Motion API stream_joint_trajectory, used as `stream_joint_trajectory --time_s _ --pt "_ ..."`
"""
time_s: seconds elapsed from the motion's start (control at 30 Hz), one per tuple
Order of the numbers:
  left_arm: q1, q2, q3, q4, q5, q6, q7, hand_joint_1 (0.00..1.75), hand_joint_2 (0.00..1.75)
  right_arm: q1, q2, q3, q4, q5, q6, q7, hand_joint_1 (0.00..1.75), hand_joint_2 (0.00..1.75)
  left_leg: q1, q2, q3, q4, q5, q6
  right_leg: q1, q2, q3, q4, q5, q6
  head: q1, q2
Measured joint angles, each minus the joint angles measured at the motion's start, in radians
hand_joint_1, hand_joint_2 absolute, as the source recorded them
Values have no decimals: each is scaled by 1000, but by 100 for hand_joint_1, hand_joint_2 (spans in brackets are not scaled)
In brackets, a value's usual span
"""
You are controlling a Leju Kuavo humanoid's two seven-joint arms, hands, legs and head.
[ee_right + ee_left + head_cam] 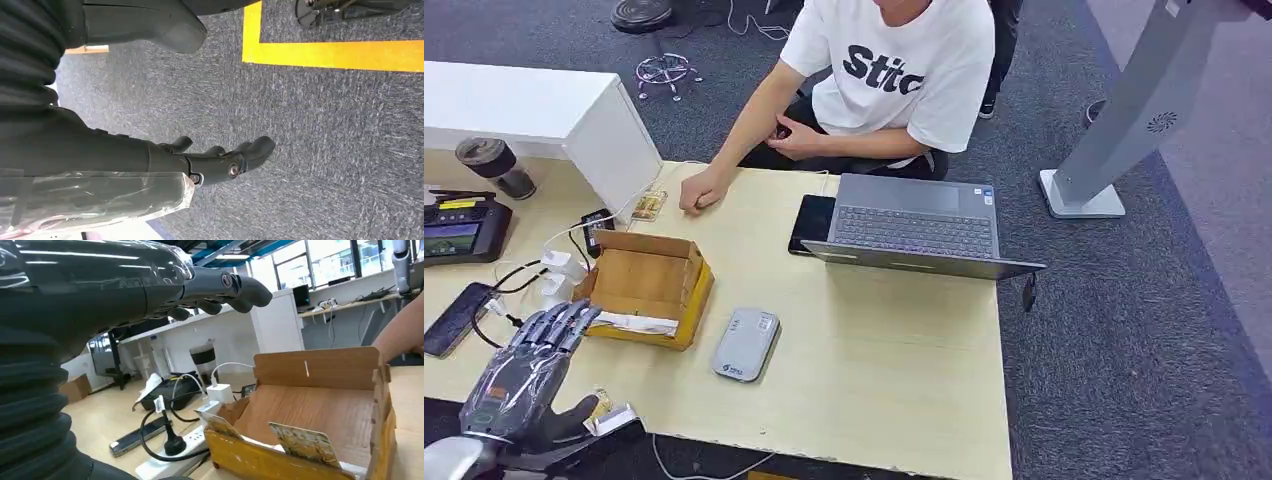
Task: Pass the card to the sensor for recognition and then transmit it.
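My left hand (532,372) hovers over the table's front left corner, fingers stretched toward the open cardboard box (646,287) and holding nothing. In the left wrist view its fingers (220,290) reach out above the box (320,405). A yellow-patterned card (304,442) leans upright inside the box's near wall, with a second card (218,424) beside it. The grey card sensor (746,344) lies flat on the table to the right of the box. My right hand (220,162) hangs over grey carpet, fingers loosely extended and empty.
A person in a white shirt sits across the table, one hand (702,192) resting by a small card (648,205). An open laptop (914,225), a dark tablet (810,222), a power strip with cables (554,270), a phone (456,318), a cup (496,166) and a white partition (614,140) stand around.
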Motion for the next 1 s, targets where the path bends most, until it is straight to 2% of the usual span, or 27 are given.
stream_joint_trajectory --time_s 0.17,0.57,1.0 --pt "-5 -16 20 21 4 -1 2 0 175 0 0 0 0 6 0 0 0 175 0 0 0 0 0 0 0 0 0 0 0 0 0 0" --pt "-126 -79 21 184 -24 -5 -72 0 175 -3 0 3 1 37 0 4 0 175 0 -1 0 0 0 0 0 -1 0 0 0 0 0 0" --pt "-211 -120 16 284 -42 -6 -90 0 175 -7 0 11 6 41 0 7 0 175 0 0 0 0 0 0 0 -1 0 0 0 0 0 0"
